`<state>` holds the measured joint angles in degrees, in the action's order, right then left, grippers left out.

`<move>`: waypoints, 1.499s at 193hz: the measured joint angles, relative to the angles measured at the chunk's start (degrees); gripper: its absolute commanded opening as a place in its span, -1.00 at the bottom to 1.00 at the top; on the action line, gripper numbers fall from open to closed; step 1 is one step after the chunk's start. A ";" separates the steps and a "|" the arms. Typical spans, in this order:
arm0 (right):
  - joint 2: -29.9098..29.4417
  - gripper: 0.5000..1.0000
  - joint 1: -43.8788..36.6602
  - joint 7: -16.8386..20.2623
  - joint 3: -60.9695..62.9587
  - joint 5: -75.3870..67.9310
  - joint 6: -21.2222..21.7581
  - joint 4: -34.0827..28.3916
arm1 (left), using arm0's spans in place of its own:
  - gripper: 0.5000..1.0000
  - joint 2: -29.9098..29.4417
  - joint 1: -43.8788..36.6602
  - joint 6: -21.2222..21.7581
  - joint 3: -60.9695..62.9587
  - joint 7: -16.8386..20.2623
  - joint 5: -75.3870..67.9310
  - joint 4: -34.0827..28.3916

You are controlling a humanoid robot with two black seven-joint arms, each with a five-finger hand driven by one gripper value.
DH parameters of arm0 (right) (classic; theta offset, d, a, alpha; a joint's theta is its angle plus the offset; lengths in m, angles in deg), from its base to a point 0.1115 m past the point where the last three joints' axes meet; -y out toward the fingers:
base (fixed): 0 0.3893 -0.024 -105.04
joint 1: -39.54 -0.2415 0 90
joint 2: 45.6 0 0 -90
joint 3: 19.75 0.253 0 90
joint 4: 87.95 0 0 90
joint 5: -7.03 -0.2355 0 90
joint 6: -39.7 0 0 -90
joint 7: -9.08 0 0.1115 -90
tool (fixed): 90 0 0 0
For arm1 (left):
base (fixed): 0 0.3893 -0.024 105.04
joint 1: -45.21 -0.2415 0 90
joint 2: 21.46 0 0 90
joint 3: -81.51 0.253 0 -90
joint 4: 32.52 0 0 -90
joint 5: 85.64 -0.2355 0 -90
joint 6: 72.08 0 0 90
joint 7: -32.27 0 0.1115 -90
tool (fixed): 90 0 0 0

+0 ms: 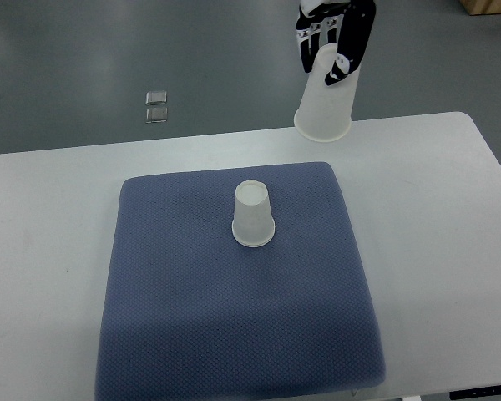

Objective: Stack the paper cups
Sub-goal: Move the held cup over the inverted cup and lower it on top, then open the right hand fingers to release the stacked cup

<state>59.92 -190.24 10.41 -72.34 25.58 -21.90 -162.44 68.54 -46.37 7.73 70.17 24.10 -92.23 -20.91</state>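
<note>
Robot hand: a black-and-white robot hand (334, 38) reaches in at the top edge of the top view, fingers (341, 67) wrapped around the closed end of a paper cup; which side its arm comes from cannot be told.
Held cup: a white paper cup (326, 104), mouth downward and tilted, hangs over the far edge of the table, its rim near the pad's far right corner.
Second cup: another white paper cup (253, 215) stands upside down on the pad, just beyond its middle, well apart from the held one.
Pad: a blue-grey cushioned pad (234, 317) lies flat, covering much of the table.
Table: a white table (42, 251) with a rounded far right corner.
Floor: a grey floor (83, 58) beyond the table carries two small square metal plates (157, 107).
</note>
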 measured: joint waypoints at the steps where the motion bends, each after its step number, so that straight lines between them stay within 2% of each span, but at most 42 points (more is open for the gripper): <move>1: -0.30 -0.58 -0.02 0.00 0.01 -0.25 -0.09 0.00 | 1.00 0.00 0.00 0.00 0.00 0.00 0.00 0.00; 37: -10.27 -0.58 0.11 -0.02 0.88 -6.52 -3.13 1.26 | 1.00 0.00 0.08 0.00 0.00 0.00 0.00 0.06; 71: -14.12 -0.58 2.27 -0.02 1.60 -7.26 -4.97 2.22 | 1.00 0.00 0.08 0.00 0.00 0.00 0.00 0.00; 146: -15.42 -0.49 7.57 -0.01 1.27 -7.21 -8.46 3.64 | 1.00 0.00 0.09 0.00 0.00 0.00 0.00 0.03; 171: -15.43 -0.31 8.99 -0.01 1.17 -7.14 -9.42 3.92 | 1.00 0.00 0.08 0.00 0.00 0.00 0.00 0.02; 220: -15.43 -0.30 12.18 -0.01 0.85 -7.13 -12.22 4.43 | 1.00 0.00 0.09 0.00 0.00 0.00 0.00 -0.03; 290: -15.43 -0.24 13.37 -0.01 0.94 -7.27 -12.88 4.45 | 1.00 0.00 0.09 0.00 0.00 0.00 0.00 -0.10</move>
<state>44.49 -176.86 10.40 -71.40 18.31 -34.78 -158.00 68.54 -46.28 7.72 70.17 24.09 -92.23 -21.01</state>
